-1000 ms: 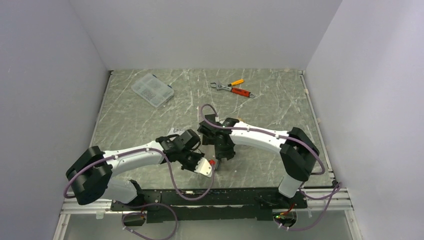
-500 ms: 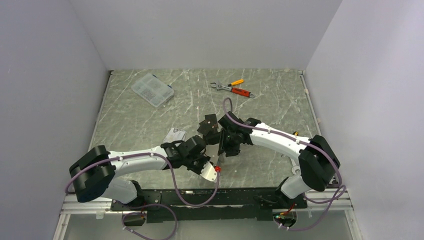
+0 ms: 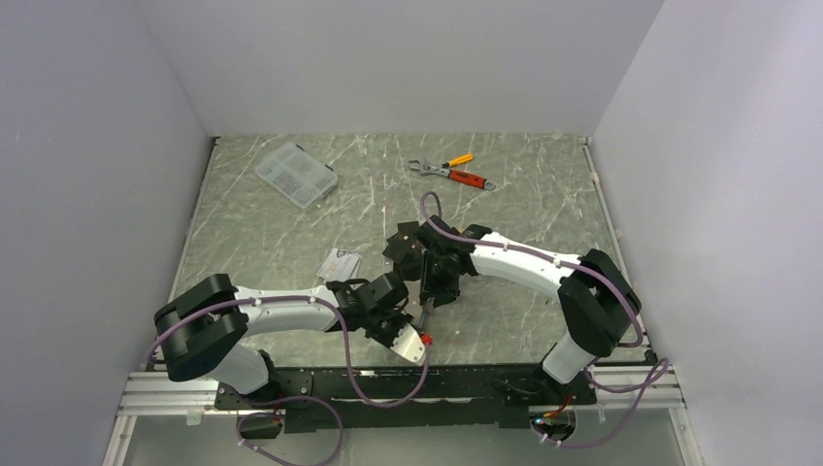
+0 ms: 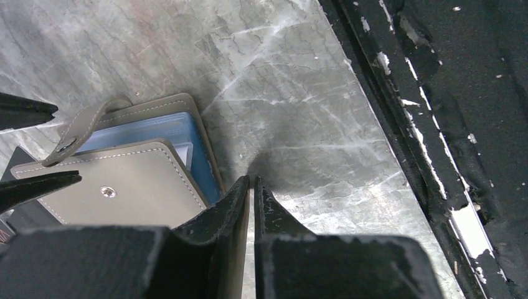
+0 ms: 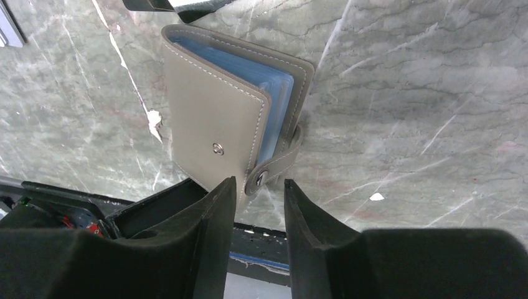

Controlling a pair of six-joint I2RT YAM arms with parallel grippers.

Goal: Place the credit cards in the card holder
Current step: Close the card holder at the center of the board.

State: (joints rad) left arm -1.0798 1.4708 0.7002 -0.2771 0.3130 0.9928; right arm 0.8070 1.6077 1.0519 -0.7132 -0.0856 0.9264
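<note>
The card holder (image 5: 236, 112) is a taupe-grey wallet with blue lining, lying folded on the marble table. Its snap tab (image 5: 274, 165) hangs loose. My right gripper (image 5: 260, 184) is open, and the tab's end sits just beyond the gap between its fingertips. In the left wrist view the card holder (image 4: 124, 180) lies to the left of my left gripper (image 4: 251, 180), which is shut on nothing and tipped down at the table beside the wallet's edge. A silvery-grey credit card (image 3: 340, 262) lies flat behind the left arm. From above, both grippers hide the wallet.
A clear plastic compartment box (image 3: 296, 175) stands at the back left. An orange-handled wrench and pliers (image 3: 451, 173) lie at the back centre. The black rail of the table's near edge (image 4: 436, 124) runs close to the right of my left gripper.
The left arm has slid right and toward the near edge. The right arm swung out to the right, then came back a little over the wallet.
</note>
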